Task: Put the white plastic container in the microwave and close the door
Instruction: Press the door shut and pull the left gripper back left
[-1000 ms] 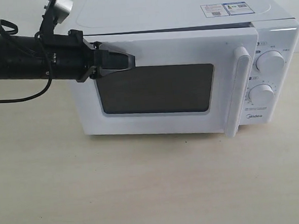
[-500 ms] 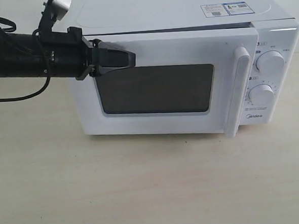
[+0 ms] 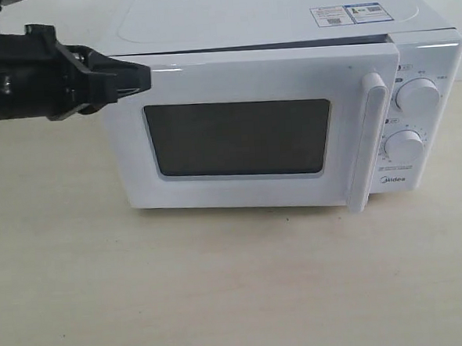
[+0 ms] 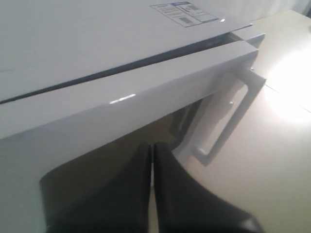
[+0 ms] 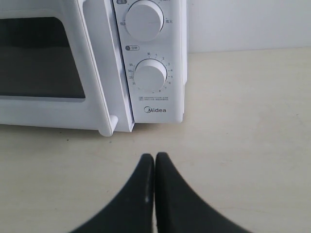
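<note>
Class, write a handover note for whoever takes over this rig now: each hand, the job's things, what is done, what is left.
Left hand: shut, empty, tip by the upper hinge-side corner of the door; contact unclear.
Right hand: shut, empty, over the table before the dials.
Door: still slightly ajar at the handle side; a dark seam runs along its top, so it is not latched.
White plastic container: not visible; the window is too dark to show it.
Done: door swung most of the way shut. Left: confirm container inside, press door home.
</note>
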Tool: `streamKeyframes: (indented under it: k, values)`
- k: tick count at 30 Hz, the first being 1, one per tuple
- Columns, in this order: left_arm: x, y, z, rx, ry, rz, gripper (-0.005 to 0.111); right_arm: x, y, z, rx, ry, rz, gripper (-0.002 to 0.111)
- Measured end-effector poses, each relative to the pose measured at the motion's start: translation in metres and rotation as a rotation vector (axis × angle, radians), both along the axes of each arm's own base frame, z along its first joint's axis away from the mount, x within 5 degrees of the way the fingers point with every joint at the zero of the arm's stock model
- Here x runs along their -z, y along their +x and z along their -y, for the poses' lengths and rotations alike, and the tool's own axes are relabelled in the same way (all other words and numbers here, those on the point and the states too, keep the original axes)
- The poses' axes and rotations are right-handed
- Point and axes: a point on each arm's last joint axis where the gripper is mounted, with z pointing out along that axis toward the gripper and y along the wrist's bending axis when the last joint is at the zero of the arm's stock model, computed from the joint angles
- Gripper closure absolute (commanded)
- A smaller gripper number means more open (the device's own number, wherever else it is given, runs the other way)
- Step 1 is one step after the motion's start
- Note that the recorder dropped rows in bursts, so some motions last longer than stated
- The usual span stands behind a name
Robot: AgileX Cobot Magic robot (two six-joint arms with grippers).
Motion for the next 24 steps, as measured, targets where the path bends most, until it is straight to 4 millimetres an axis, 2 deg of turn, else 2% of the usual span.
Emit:
streamKeyframes:
  k: [5, 12, 17, 24]
  values:
    - [-0.003, -0.019, -0.012, -0.071, 0.023, 0.034, 0.102, 0.0, 0.0, 0.0, 0.0, 0.0, 0.0, 0.108]
    - [0.014, -0.046, -0.027, -0.163, 0.032, -0.002, 0.102, 0.0, 0.0, 0.0, 0.0, 0.0, 0.0, 0.108]
    - [0.024, -0.047, -0.046, -0.359, 0.078, -0.019, 0.102, 0.0, 0.0, 0.0, 0.0, 0.0, 0.0, 0.108]
    - [0.025, -0.049, -0.048, -0.385, 0.077, -0.022, 0.102, 0.0, 0.0, 0.0, 0.0, 0.0, 0.0, 0.108]
